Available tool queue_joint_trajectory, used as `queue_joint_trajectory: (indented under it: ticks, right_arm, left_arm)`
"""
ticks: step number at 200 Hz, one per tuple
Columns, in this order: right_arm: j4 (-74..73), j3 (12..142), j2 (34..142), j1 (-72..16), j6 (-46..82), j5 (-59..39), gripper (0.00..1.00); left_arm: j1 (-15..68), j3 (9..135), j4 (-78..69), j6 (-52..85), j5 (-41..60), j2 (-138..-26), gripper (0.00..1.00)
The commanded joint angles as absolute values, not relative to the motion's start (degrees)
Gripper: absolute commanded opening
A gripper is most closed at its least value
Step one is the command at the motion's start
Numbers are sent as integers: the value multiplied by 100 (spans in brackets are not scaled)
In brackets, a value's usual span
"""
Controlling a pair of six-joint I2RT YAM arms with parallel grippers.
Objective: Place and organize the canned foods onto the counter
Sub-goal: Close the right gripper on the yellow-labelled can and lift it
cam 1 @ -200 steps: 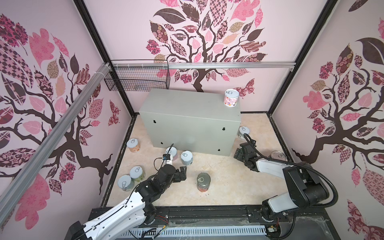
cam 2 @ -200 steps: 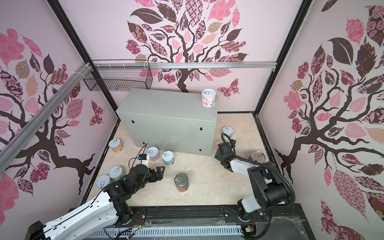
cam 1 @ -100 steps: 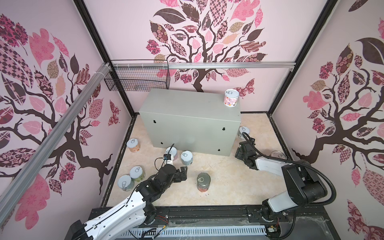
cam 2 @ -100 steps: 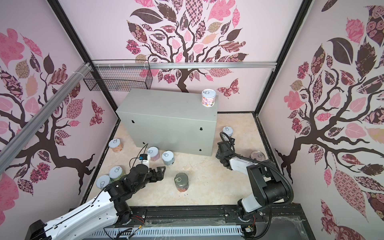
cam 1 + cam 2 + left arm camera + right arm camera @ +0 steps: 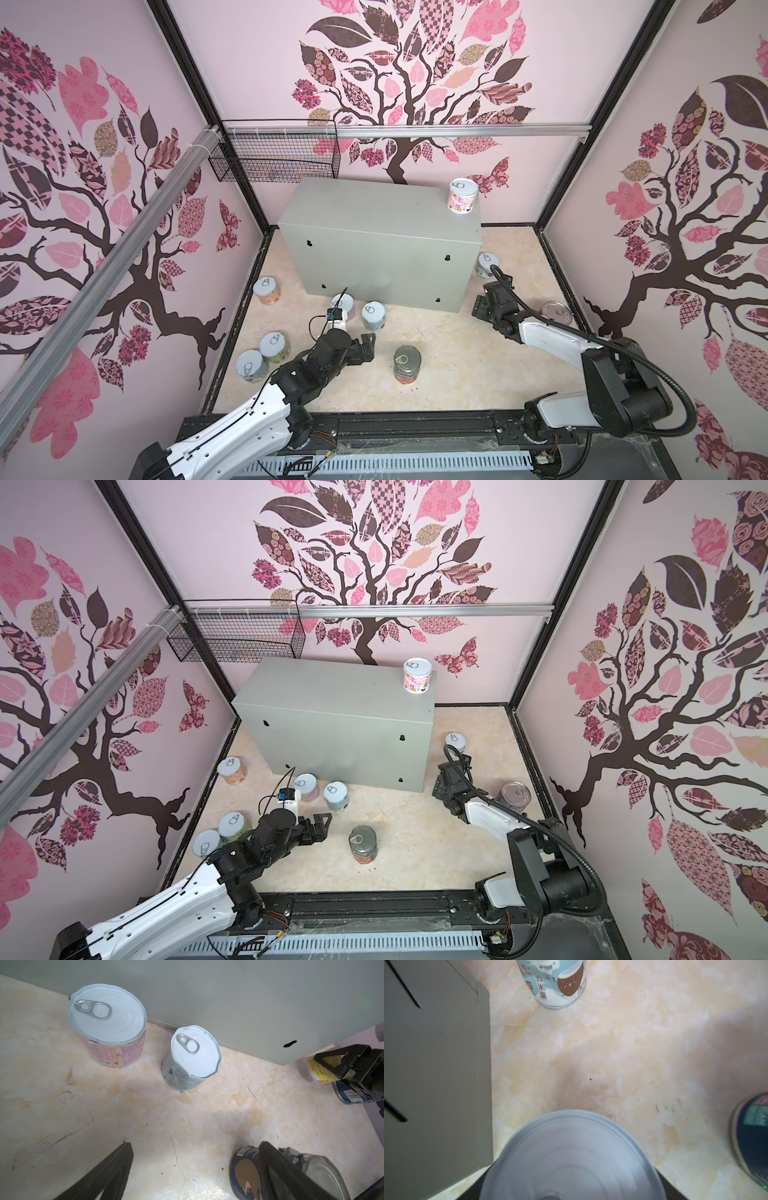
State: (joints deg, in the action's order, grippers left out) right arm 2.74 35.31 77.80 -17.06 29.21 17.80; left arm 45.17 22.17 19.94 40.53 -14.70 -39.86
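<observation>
Nine cans countable in both top views. One pink can (image 5: 463, 197) stands upright on the grey worktop (image 5: 374, 216), at its far right corner. Six short and two tall cans stand on the floor (image 5: 449, 353).

The tenth, a yellow can (image 5: 318, 1073), is hidden from above under the right gripper (image 5: 483, 308). The left wrist view shows the jaws pinching it beside the worktop's corner. The right wrist view gives only its blurred lid.

Left gripper (image 5: 367, 348): jaws spread, empty, near the reddish tall can (image 5: 406, 365).
</observation>
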Motion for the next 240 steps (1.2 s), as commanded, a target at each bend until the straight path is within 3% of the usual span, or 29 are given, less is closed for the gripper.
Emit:
queue_joint_trajectory:
  ticks: [1, 157, 240]
  right_arm:
    - [565, 3873, 7221, -1687, 2813, 1744, 63]
    - [3152, 5603, 5023, -1683, 2401, 799, 63]
    - [4339, 7527, 5319, -1685, 1995, -42, 61]
  left_arm:
    - [4542, 2534, 2194, 4034, -1400, -3823, 98]
    - [4535, 4195, 3918, 3084, -1695, -3232, 98]
    - [4535, 5336, 4853, 2379, -1732, -3431, 98]
